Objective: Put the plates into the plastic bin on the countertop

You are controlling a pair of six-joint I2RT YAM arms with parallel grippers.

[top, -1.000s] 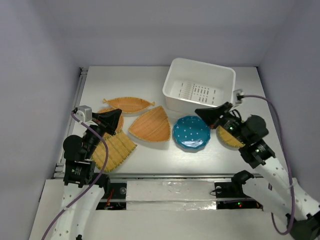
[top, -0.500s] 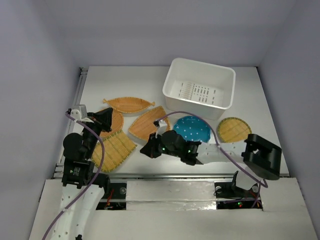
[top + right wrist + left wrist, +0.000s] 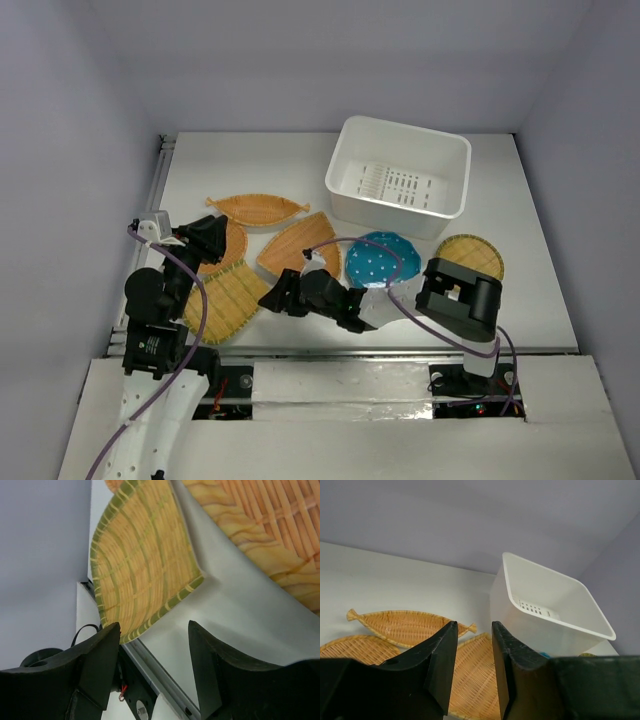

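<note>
Countertop [image 3: 250, 170] carries everything: the plastic bin [image 3: 390, 213] sits toward its far right corner with nothing in it, and six plates lie flat between the bin and the near edge. I judge the wicker ones light, stiff and rough enough to grip, best pinched across a raised rim. The teal plate [image 3: 385, 262] looks harder and slicker. The green-striped plate [image 3: 228, 300] lies by the near left corner, its rim just ahead of my right gripper [image 3: 152, 627], whose fingers stand spread with nothing between them. My left gripper [image 3: 472, 630] hovers over the round wicker plate [image 3: 234, 243] beside it, fingers a narrow gap apart, pinching nothing.
</note>
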